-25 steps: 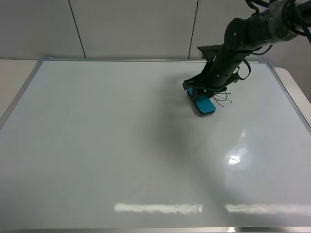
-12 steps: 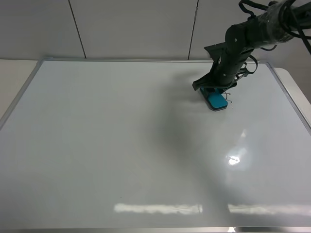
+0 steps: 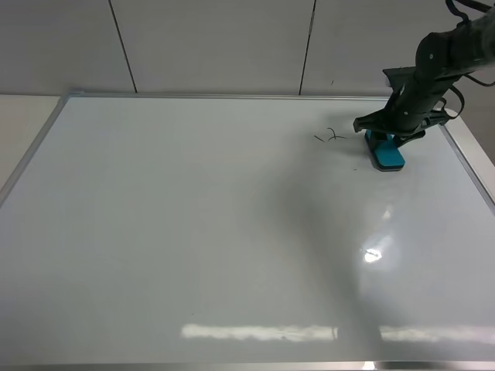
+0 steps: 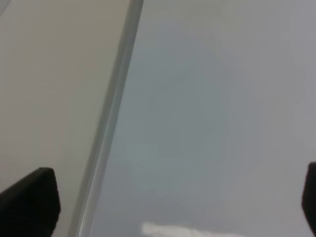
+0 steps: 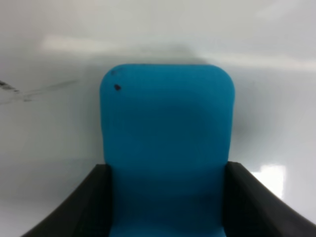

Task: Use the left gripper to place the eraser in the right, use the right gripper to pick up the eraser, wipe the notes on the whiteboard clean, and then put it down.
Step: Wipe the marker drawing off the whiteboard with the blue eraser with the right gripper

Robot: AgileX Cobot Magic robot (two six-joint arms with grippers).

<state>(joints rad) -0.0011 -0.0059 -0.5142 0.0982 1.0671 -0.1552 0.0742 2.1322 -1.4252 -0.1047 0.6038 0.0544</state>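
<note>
The whiteboard (image 3: 193, 232) fills most of the exterior view. My right gripper (image 3: 384, 141) is shut on the teal-blue eraser (image 3: 385, 153), which rests flat on the board near its far right edge. The right wrist view shows the eraser (image 5: 167, 128) between the two black fingers (image 5: 84, 207). A few thin black strokes of the notes (image 3: 331, 137) lie just left of the eraser; a faint smear shows in the right wrist view (image 5: 19, 93). My left gripper (image 4: 170, 207) is open and empty over the board's silver frame (image 4: 106, 128); it is outside the exterior view.
Pale wall panels (image 3: 216, 46) stand behind the board. A beige table surface (image 3: 23, 124) shows beyond the board's left frame and a white surface (image 3: 476, 147) beyond the right frame. Light glare (image 3: 373, 253) lies on the board.
My right gripper has slid the eraser to the right across the board. The tangle of notes it covered is mostly gone; a few strokes are left behind it.
</note>
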